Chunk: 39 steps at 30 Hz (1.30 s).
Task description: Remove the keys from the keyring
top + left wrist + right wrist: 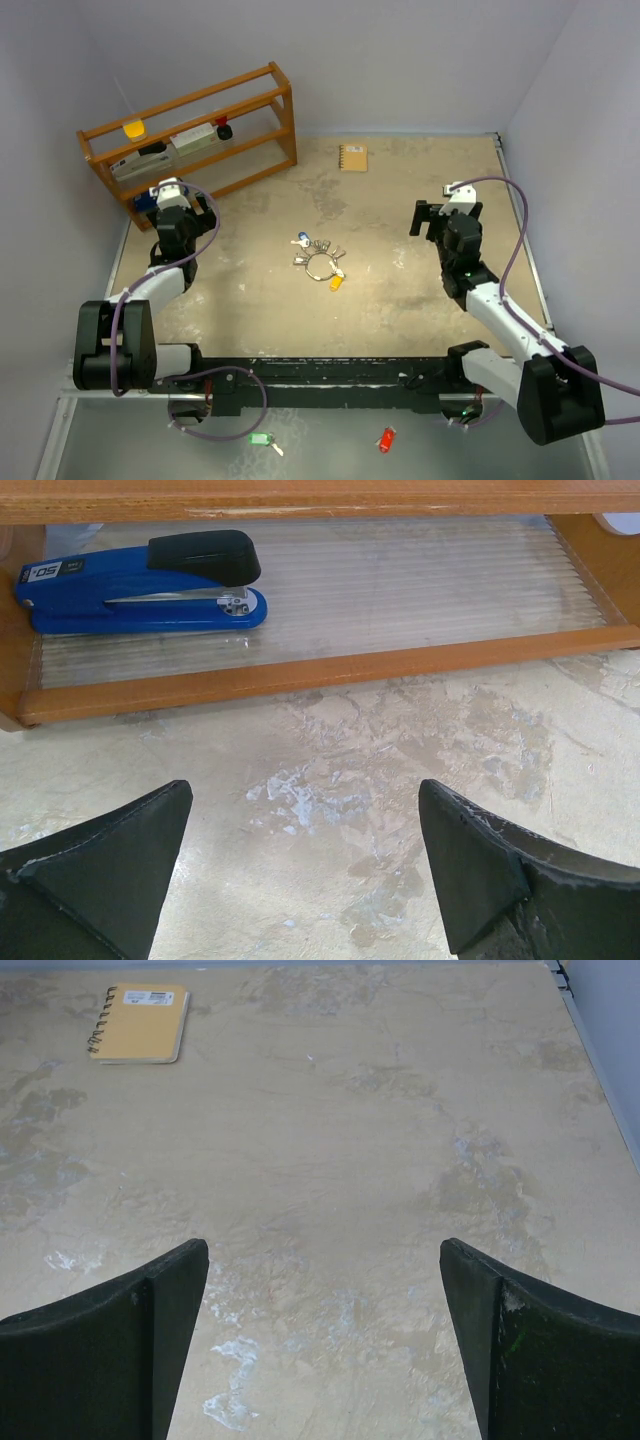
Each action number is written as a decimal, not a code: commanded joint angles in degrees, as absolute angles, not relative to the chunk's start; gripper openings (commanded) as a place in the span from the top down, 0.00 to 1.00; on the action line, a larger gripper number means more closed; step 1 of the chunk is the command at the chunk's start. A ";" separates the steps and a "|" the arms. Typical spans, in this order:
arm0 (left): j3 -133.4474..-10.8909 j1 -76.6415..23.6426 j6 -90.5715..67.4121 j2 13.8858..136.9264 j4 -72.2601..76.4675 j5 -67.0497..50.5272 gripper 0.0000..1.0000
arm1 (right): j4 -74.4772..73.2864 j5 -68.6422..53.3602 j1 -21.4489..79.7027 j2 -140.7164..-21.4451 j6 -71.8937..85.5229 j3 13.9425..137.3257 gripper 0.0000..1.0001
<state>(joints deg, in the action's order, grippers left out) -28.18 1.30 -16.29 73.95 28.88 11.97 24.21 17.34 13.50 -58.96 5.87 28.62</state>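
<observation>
In the top view the keyring (320,266), a thin silver wire ring, lies on the table's middle with the keys (318,249) fanned round it: several silver ones, a blue-headed one at the upper left, an orange-headed one (336,283) at the lower right. My left gripper (200,212) hovers far to the left by the wooden rack, open and empty, its fingers (110,865) wide apart over bare table. Well to the right of the keys, my right gripper (428,218) is also open with nothing between its fingers (520,1345). Neither wrist view shows the keys.
A wooden rack (190,140) stands at the back left, a blue stapler (140,582) on its bottom shelf. A yellow spiral notebook (353,157) lies at the back centre. A green tag (261,438) and a red tag (386,439) lie in front of the arm bases.
</observation>
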 commanded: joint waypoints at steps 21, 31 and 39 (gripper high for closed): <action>-30.36 1.06 -17.08 74.98 30.89 9.46 0.08 | 23.70 17.82 13.71 -63.69 9.85 31.67 0.00; -33.22 1.08 -14.27 79.86 28.52 -4.11 0.08 | 24.39 16.58 13.71 -63.63 7.80 32.03 0.00; -33.17 0.90 -14.15 80.16 29.93 -8.15 0.08 | 21.18 6.46 14.03 -65.50 6.21 34.84 0.00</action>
<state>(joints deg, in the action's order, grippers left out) -31.57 1.26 -15.25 81.01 27.31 -4.67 21.21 13.19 13.50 -65.30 7.51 31.55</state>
